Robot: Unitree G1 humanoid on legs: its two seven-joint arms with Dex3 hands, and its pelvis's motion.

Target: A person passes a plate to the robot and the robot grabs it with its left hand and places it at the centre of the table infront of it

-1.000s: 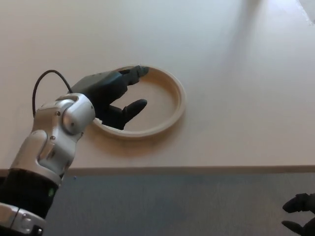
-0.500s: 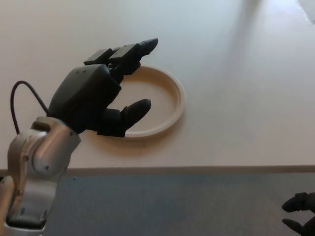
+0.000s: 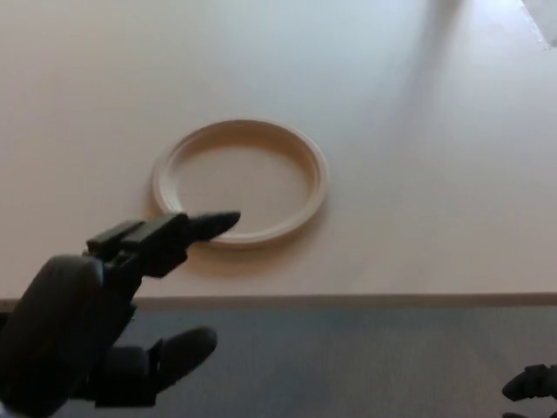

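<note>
My left hand [image 3: 96, 326] has pulled back from the plate [image 3: 241, 182] since half a second ago, when it was spread over the near-left rim; now it sits low at the bottom left of my view, close to the camera and a little blurred. It holds nothing: the two fingers [image 3: 178, 233] reach forward and the thumb [image 3: 178, 350] juts out below them, with a clear gap between. The fingertips overlap the plate's near rim in the picture (whether they hover above the table [image 3: 418, 131] or past its edge I cannot tell).

The plate lies flat on the pale table, free of both my hands, near the middle of the surface I can see. My right hand [image 3: 533, 385] only peeks in at the bottom right corner, dark and partly cut off, so I cannot tell how its fingers stand.
</note>
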